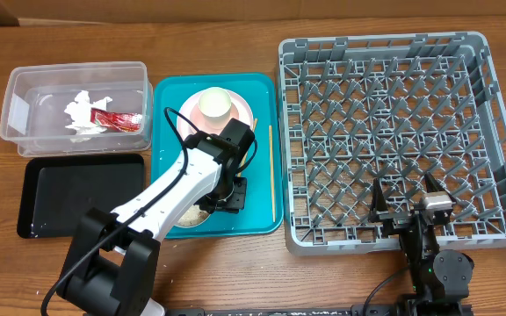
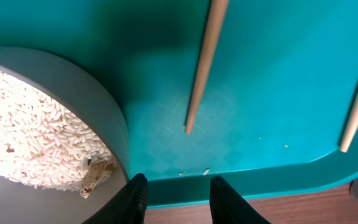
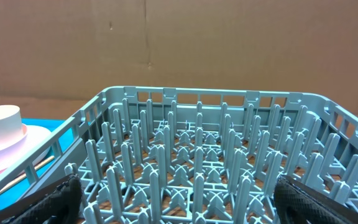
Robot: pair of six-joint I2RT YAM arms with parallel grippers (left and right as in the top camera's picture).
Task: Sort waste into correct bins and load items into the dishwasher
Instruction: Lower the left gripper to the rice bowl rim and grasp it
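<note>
The clear tub sits at the far left corner of the table. Inside it lie the white tissue and the red wrapper. The black tray lies just in front of the tub, by the left edge.

The teal tray is in the middle of the table. On it sits the pink plate, and the white cup stands upside down on the plate. The big grey rack fills the right side.

From above, the left gripper hangs low over the near part of the teal tray, beside a bowl of rice. That view cannot show how its fingers stand. The left wrist view can: the two black fingers are a little apart and hold nothing. It shows the rice grains up close in the bowl, just left of the fingers.

From above two chopsticks show, one along the right side of the teal tray and one partly hidden by the left arm. The left wrist view shows the second chopstick too, lying on the tray near the bowl.

The right gripper is at the near edge of the table, by the rack. The right wrist view shows its fingers far apart with nothing in them, and the rack's pegs in front.
</note>
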